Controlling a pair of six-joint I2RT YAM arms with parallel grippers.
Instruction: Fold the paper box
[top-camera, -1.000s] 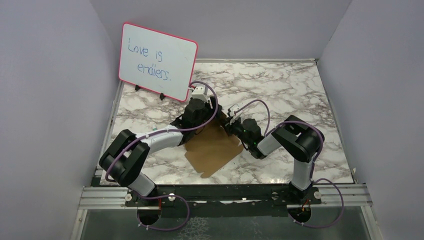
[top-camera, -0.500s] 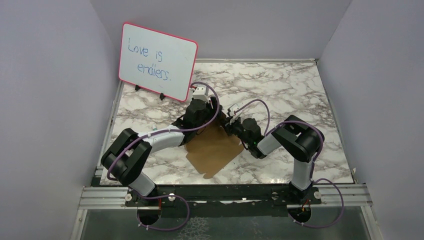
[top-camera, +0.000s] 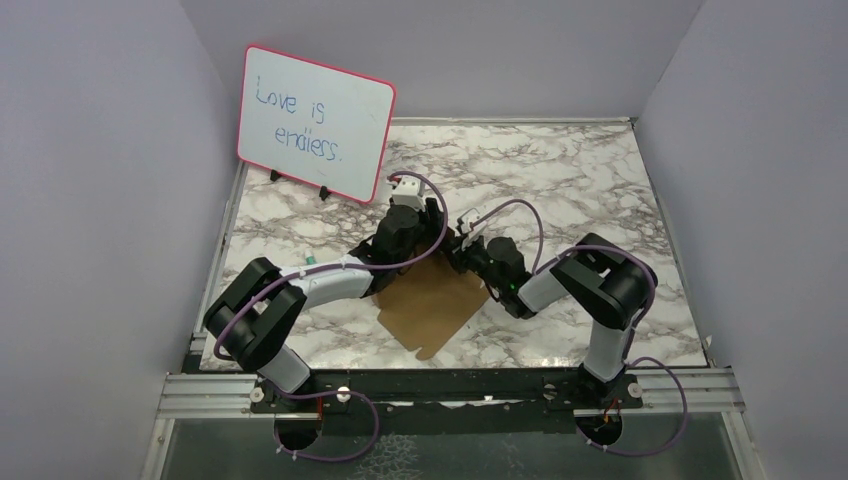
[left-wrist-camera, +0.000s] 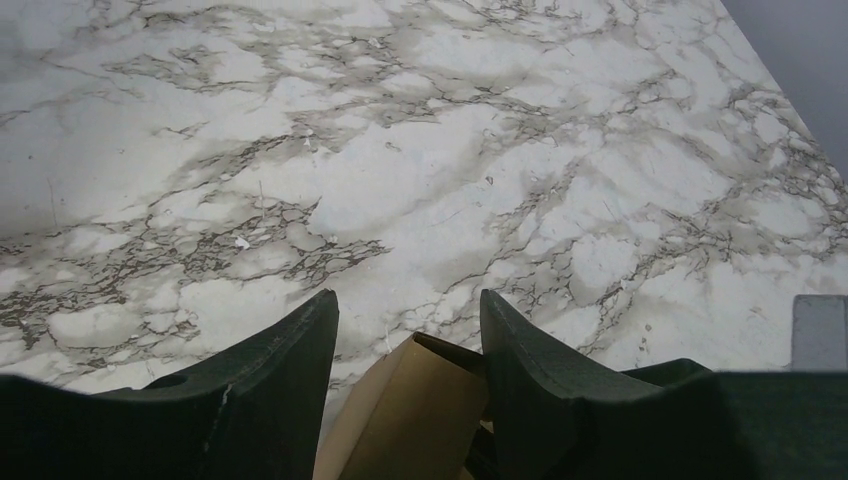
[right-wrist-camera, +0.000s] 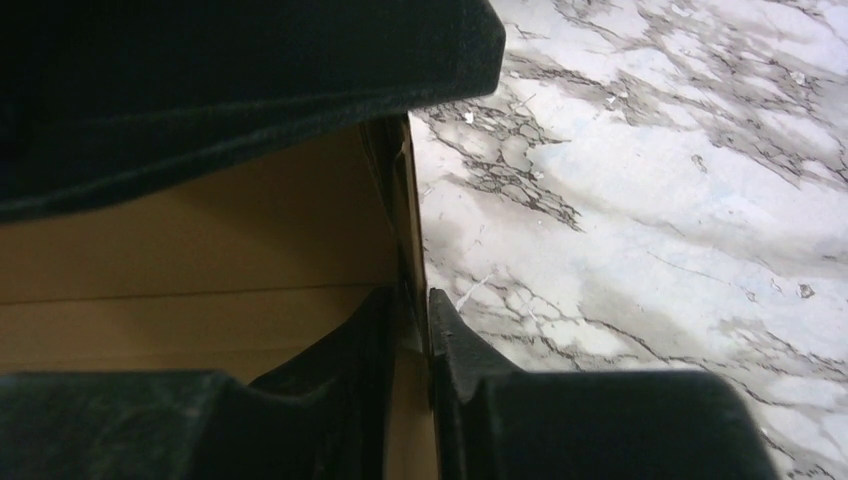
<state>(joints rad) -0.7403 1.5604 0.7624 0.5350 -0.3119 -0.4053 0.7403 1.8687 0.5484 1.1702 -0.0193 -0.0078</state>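
The paper box (top-camera: 430, 310) lies near the middle of the marble table (top-camera: 560, 180), a little toward 6 o'clock, mostly flat, with its raised parts at its 12 o'clock end under the two arms. The left gripper (left-wrist-camera: 408, 300) is at that end from the 10 o'clock side. Its fingers (left-wrist-camera: 270, 375) stand apart with a folded brown flap between them, which touches the inner face of the finger at 3 o'clock. I cannot tell whether the gripper is pressing on it. The right gripper (right-wrist-camera: 410, 295) comes in from 3 o'clock and straddles the upright edge of a cardboard wall. Its fingers (right-wrist-camera: 455, 345) sit close on either side, and I cannot tell whether they pinch it. A pink-framed whiteboard (top-camera: 315, 125) stands at the table's 10 o'clock corner, well apart from the box.
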